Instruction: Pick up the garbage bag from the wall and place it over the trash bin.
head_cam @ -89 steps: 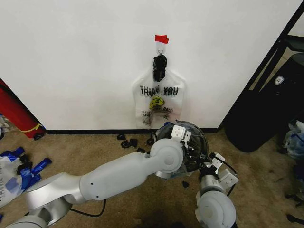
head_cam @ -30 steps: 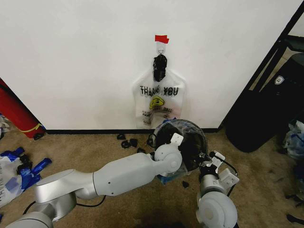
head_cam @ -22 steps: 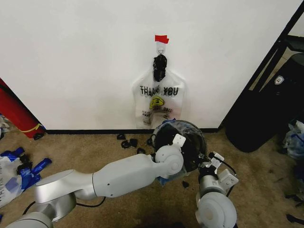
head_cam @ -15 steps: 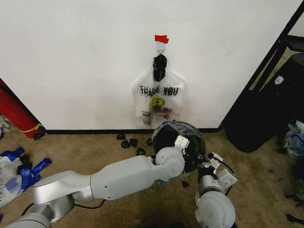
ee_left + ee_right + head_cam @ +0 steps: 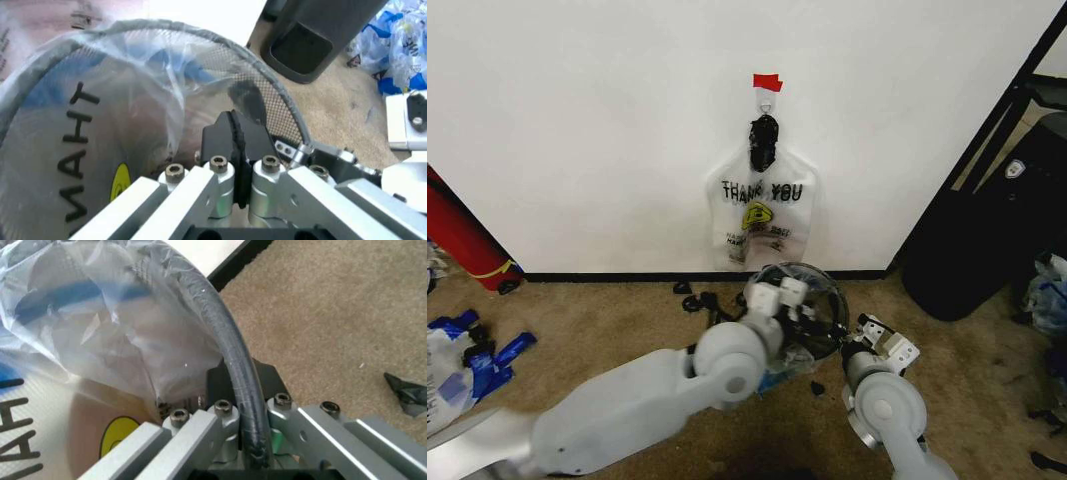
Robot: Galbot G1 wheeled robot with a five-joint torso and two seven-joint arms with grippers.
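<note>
The trash bin [image 5: 825,288], a small round dark mesh bin, stands on the carpet below the wall [image 5: 577,120]. The garbage bag [image 5: 73,150], clear with black lettering, a yellow logo and blue streaks, lies inside the bin and drapes over its rim [image 5: 100,330]. My left gripper [image 5: 789,297] hangs over the bin's mouth; in the left wrist view its black fingers are shut [image 5: 232,117] just inside the rim [image 5: 267,75]. I cannot tell whether they pinch any film. My right gripper [image 5: 859,340] is at the bin's right side, shut [image 5: 243,372] on the dark rim [image 5: 223,335].
A second clear "THANK YOU" bag [image 5: 762,210] hangs from a hook under red tape [image 5: 767,81]. A large black bin [image 5: 967,250] stands to the right and a red cylinder [image 5: 462,245] leans at the left. Blue and white bags [image 5: 457,360] and black scraps [image 5: 697,298] litter the carpet.
My left arm has swung back and to the left, its elbow now lower and nearer, while its gripper stays at the bin. My right wrist has shifted slightly toward the bin.
</note>
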